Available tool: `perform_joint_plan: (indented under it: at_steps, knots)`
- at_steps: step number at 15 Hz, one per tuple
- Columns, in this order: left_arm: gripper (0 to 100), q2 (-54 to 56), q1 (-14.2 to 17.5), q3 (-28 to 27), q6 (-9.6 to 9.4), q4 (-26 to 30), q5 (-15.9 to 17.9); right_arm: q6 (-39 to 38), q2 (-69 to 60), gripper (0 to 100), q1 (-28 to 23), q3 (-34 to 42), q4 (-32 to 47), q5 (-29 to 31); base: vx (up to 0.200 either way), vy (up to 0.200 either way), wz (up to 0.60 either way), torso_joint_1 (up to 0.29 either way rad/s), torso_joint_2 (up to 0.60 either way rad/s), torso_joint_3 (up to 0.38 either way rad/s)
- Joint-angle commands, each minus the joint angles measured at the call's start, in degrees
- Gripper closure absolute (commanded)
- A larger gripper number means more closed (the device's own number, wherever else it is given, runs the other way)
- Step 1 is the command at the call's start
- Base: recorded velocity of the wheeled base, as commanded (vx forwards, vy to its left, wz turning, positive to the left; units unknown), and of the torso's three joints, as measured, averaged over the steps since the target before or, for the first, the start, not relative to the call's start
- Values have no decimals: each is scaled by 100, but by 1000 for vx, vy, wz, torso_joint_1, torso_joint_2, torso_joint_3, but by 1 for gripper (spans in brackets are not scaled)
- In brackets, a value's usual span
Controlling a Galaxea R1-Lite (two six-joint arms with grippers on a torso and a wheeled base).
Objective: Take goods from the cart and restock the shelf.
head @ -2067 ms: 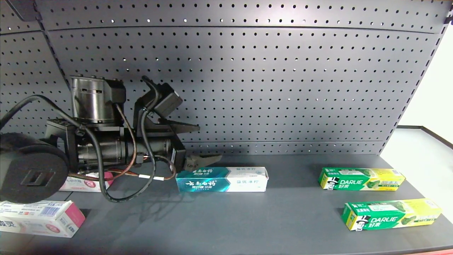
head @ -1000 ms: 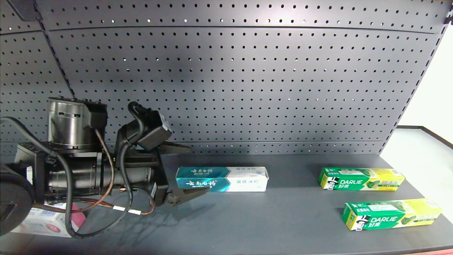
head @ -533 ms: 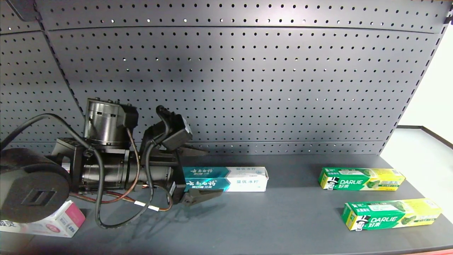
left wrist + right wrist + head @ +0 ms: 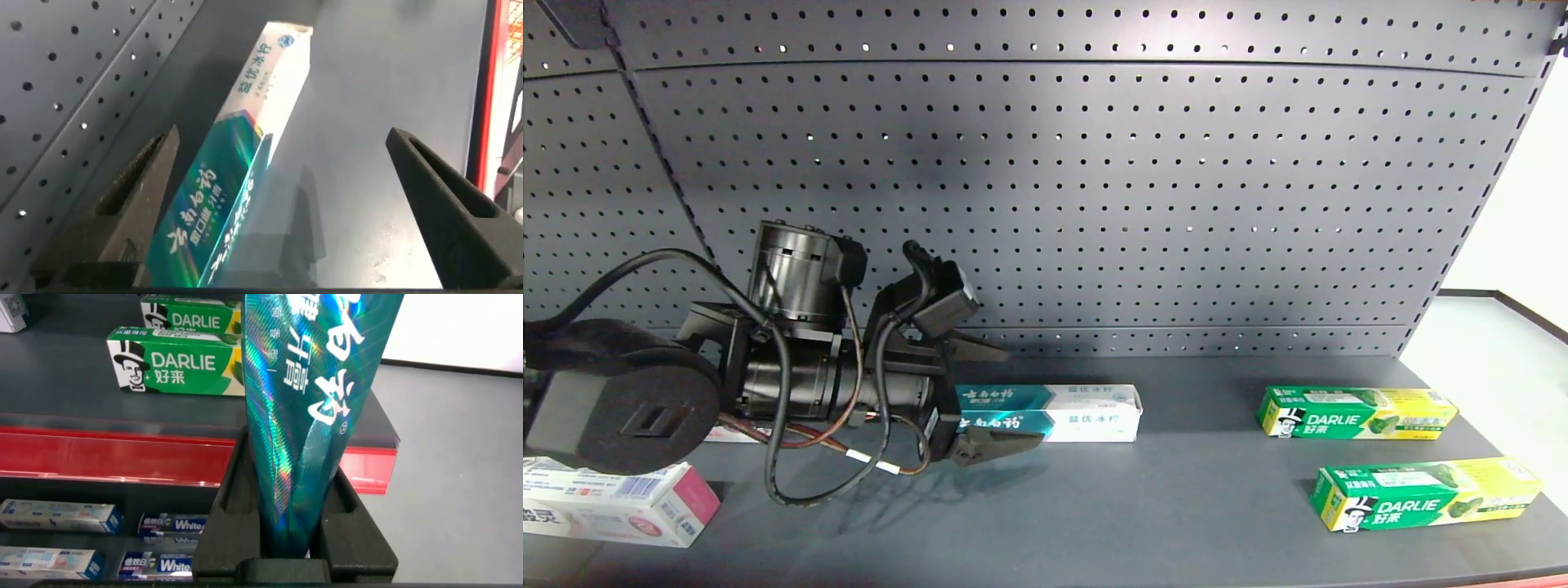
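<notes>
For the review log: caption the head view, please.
Left gripper, fingers open, straddles a teal-and-white toothpaste box on the grey shelf, two green boxes lying to its right.

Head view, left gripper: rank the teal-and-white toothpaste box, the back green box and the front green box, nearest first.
1. teal-and-white toothpaste box: the open left gripper straddles its left end.
2. back green box: off to the right, toward the rear.
3. front green box: farther right and nearer the front.

Shelf [image 4: 1176,506] matt grey metal, perforated back; teal box [image 4: 221,204] glossy holographic card, probably foil-laminated.
</notes>
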State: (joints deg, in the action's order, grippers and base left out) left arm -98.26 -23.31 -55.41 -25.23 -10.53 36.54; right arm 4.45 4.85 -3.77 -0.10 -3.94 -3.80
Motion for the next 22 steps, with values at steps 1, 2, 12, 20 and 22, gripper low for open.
perform_joint_plan:
  at_steps: [1,2,12,20,22]
  knots:
    - [0,-62,2,-58,1,104,-6,3,7,100,-1,1,-2,-6,0,0,0,0,0,0]
    - [0,-115,11,-137,-8,227,3,3,7,100,-1,1,-2,2,0,0,0,0,0,0]
    - [0,-836,512,-1218,-992,1343,961,-6,7,100,-1,1,-2,-6,0,0,0,0,0,0]
    - [0,-1213,608,-1543,-1159,1370,1479,3,7,100,-1,1,-2,2,0,0,0,0,0,0]
    - [0,-1266,643,-1561,-1335,1378,1479,3,7,100,-1,1,-2,2,0,0,0,0,0,0]
